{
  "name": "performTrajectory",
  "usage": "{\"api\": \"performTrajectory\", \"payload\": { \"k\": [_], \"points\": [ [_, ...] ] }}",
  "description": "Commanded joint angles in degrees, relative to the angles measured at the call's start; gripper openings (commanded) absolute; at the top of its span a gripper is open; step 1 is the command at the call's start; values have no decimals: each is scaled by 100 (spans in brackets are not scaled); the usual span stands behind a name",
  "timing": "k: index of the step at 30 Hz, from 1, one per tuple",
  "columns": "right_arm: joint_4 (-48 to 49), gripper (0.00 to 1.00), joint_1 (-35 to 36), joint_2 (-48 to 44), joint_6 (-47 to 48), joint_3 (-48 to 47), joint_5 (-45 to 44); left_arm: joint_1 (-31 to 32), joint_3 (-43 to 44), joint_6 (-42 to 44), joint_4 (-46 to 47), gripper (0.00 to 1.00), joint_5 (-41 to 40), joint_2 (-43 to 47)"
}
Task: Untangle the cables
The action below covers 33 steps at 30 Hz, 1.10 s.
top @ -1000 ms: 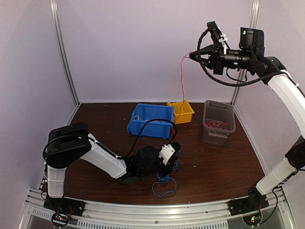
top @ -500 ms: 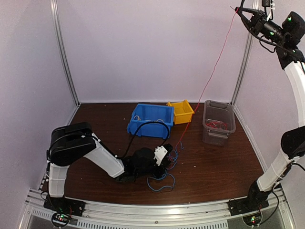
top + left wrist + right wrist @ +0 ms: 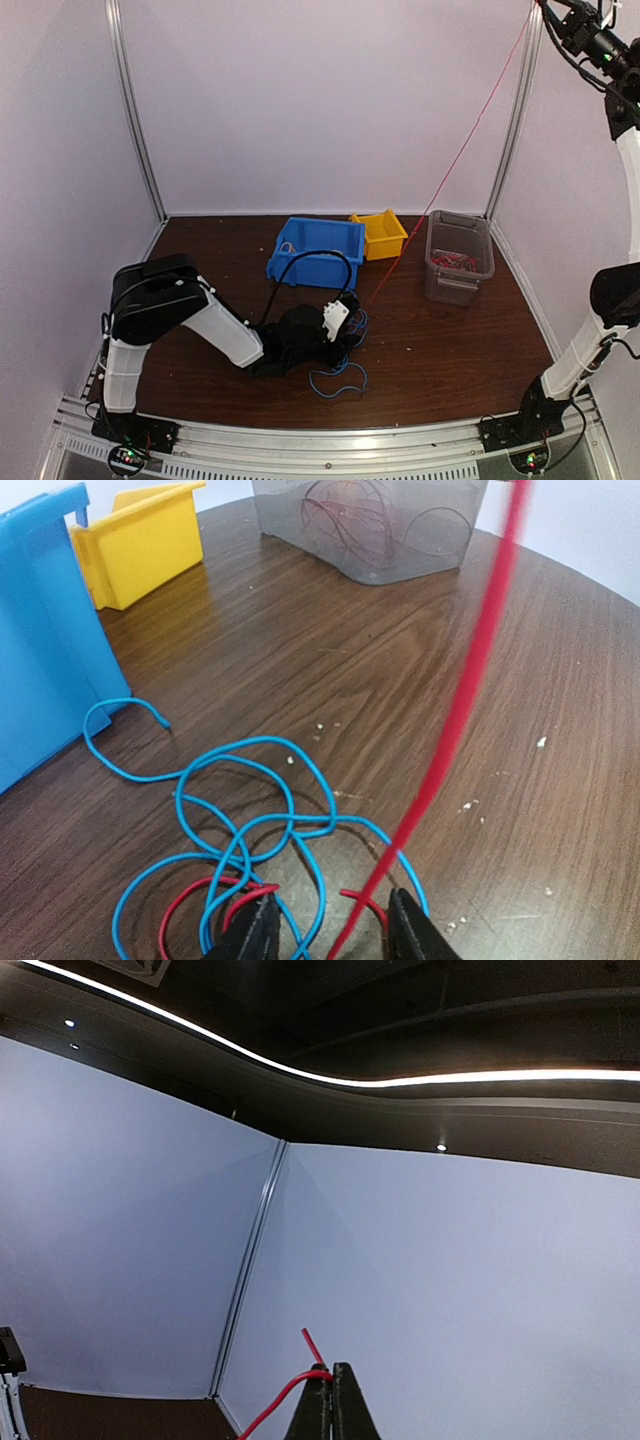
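A tangle of blue cables point(image 3: 250, 810) and short red loops lies on the brown table under my left gripper point(image 3: 330, 930). Its jaws stand apart, low over the tangle, with strands between them. In the top view the left gripper point(image 3: 345, 330) sits mid-table with a blue loop point(image 3: 338, 380) in front of it. One long red cable point(image 3: 470, 135) runs taut from the tangle up to my right gripper point(image 3: 545, 8), high at the top right. The right gripper point(image 3: 332, 1400) is shut on the red cable point(image 3: 275, 1400) near its end. The same cable point(image 3: 470, 670) crosses the left wrist view.
A blue bin point(image 3: 315, 250), a yellow bin point(image 3: 380, 235) and a clear container point(image 3: 458, 255) holding red cables stand at the back of the table. They also show in the left wrist view: blue bin point(image 3: 40, 630), yellow bin point(image 3: 140, 540), clear container point(image 3: 370, 530).
My right gripper has risen up and to the right with the red cable, which now runs straight and taut. The left gripper and the tangle shifted slightly left.
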<state>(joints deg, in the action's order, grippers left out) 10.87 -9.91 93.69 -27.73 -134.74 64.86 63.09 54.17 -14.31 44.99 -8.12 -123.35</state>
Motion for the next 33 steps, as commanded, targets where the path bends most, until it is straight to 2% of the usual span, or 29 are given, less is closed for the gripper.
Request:
{"api": "performTrajectory", "payload": {
  "k": [1, 10, 13, 16, 18, 20, 21, 24, 28, 30, 33],
  "points": [
    [1139, 0, -332, -57, -957, -304, 24, -60, 96, -126, -629, 44, -222, -216],
    [1737, 0, -645, -84, -1525, -476, 151, -68, 305, -315, -1175, 52, -777, -295],
    [1771, 0, -687, -114, -1598, -342, 207, -73, 248, -411, -1374, 50, -1009, -78],
    [2533, 0, -662, -264, -2107, 675, 392, 10, -570, -167, -354, 43, -744, 696],
    [2878, 0, -574, -462, -2235, 1680, 541, 25, -948, -144, -32, 37, -594, 1212],
    [2557, 0, -369, -704, -1583, 2578, 739, 28, -1060, -69, -96, 32, -532, 1564],
    [2014, 0, -214, -821, -1041, 2922, 784, 26, -1057, -4, -181, 30, -506, 1674],
    [-416, 0, 374, -1168, 1387, 3606, 480, 28, -954, 168, -597, 27, -514, 1875],
    [-2910, 0, 1174, -1510, 4142, 4300, -543, 28, -944, 315, -1049, 21, -676, 2066],
    [-3551, 0, 1448, -1679, 4976, 4831, -1075, 23, -988, 367, -1276, 18, -767, 2158],
    [-3963, 0, 1517, -1972, 5715, 5912, -1536, 23, -1199, 363, -1366, 17, -867, 2324]
  ]
}}
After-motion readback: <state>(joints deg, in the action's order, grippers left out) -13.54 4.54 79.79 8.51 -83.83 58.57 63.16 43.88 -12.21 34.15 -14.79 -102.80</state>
